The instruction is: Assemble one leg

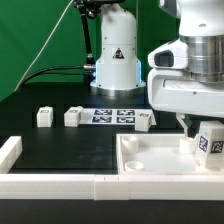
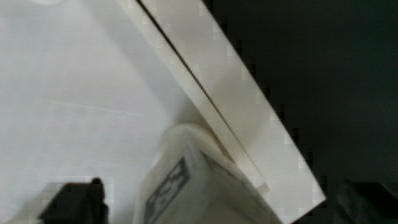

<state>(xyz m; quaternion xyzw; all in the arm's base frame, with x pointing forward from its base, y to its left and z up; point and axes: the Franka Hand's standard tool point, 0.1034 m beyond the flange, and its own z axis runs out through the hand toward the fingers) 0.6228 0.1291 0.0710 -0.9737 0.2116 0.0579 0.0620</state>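
A small white leg (image 1: pixel 212 145) with a black-and-white tag stands upright in the near corner of the large white tray (image 1: pixel 150 165), on the exterior view's right. My gripper (image 1: pixel 200 135) hangs straight over it. In the wrist view the leg (image 2: pixel 196 170) sits between my two dark fingers (image 2: pixel 75 203), beside the tray's raised rim (image 2: pixel 214 70). A gap shows on each side of the leg, so the jaws stand open around it without gripping. Its lower end is hidden.
Three more loose legs (image 1: pixel 44 116) (image 1: pixel 72 117) (image 1: pixel 146 121) lie in a row on the black table, with the marker board (image 1: pixel 110 116) among them. White border rails (image 1: pixel 50 185) run along the front and the exterior view's left. The robot's base (image 1: pixel 115 60) stands behind.
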